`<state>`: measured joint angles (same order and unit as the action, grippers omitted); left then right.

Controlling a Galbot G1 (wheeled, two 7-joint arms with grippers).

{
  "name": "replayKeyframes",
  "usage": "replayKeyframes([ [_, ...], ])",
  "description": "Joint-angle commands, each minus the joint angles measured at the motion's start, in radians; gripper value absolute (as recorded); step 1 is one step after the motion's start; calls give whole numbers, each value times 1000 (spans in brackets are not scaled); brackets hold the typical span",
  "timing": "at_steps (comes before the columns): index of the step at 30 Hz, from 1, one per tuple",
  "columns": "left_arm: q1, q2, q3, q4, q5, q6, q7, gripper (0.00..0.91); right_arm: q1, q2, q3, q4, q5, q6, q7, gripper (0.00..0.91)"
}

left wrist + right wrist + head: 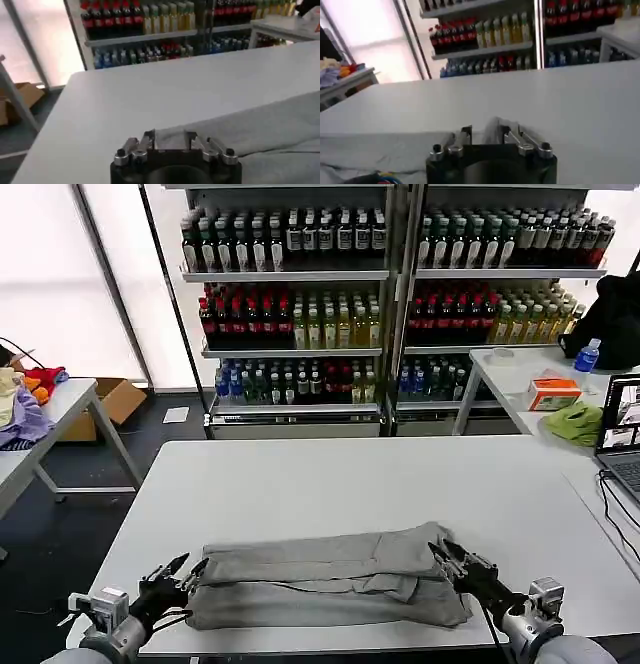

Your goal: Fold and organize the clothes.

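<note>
One light grey shirt (pixel 330 576) lies folded into a long band across the near part of the white table (pixel 330 474). My left gripper (pixel 190 569) is at the band's left end, open. In the left wrist view the shirt's edge (pixel 240 132) reaches in between the left gripper's (pixel 170 139) spread fingers. My right gripper (pixel 442 552) is at the band's right end, also open. In the right wrist view a raised fold of the shirt (pixel 492 125) stands between the right gripper's (pixel 487 134) fingers.
Shelves of bottles (pixel 390 294) stand behind the table. A side table at the left holds lilac, yellow and orange-red garments (pixel 25 409), with a cardboard box (pixel 118 398) beyond it. The right-hand table carries a lime-green cloth (pixel 575 422), an orange box (pixel 552 392), a laptop (pixel 622 439) and cables.
</note>
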<state>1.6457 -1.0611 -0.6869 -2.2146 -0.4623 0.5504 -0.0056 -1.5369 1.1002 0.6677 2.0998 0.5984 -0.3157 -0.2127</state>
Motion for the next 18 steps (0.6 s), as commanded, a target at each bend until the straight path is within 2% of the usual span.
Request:
replayKeyframes([
  [1, 106, -148, 25, -91, 23, -71, -190, 907, -53, 49, 20, -3, -94, 302, -49, 907],
  [5, 78, -274, 172, -38, 94, -128, -304, 907, -99, 56, 21, -23, -116, 326, -43, 907],
  [9, 6, -358, 267, 80, 157, -153, -380, 907, -110, 53, 34, -22, -117, 320, -40, 907],
  [13, -32, -393, 302, 167, 189, -175, -383, 907, -99, 53, 38, -22, -115, 308, -35, 907],
  [17, -54, -397, 308, 221, 197, -185, -380, 907, -97, 54, 34, -16, -111, 304, -37, 907],
  [18, -57, -397, 309, 226, 197, -185, -381, 222, -98, 54, 33, -15, -108, 304, -37, 907],
])
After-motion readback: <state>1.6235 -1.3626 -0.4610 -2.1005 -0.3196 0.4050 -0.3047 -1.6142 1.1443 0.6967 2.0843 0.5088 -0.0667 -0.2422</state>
